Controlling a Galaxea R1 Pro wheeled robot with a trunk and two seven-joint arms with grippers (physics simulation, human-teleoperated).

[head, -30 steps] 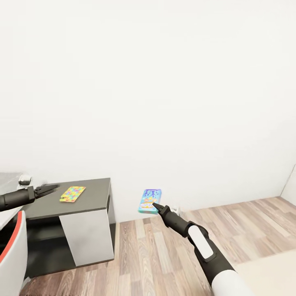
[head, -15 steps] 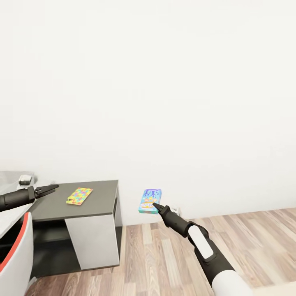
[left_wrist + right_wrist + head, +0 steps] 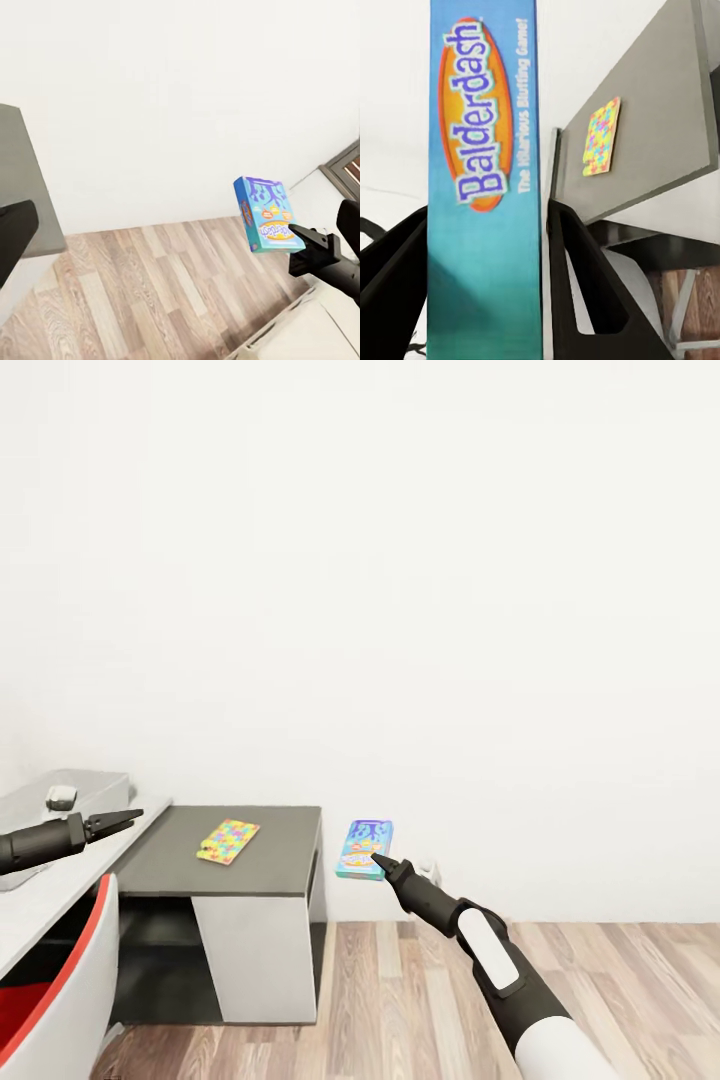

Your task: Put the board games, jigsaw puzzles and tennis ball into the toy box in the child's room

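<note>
The blue board game (image 3: 364,849) looked like smooth printed cardboard with a slight sheen. The floor (image 3: 620,980) showed matt wood planks with visible grain. The dark cabinet top (image 3: 270,845) was flat and matt, the wall (image 3: 400,610) plain matt white.

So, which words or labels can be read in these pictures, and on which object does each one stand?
"Balderdash": on the edge of the blue board game held in the right end effector.
"The Hilarious Bluffing Game!": small print beside it, same edge.
Print on the box face, head and left wrist views: too small to read.
The jigsaw puzzle: no text.
</note>
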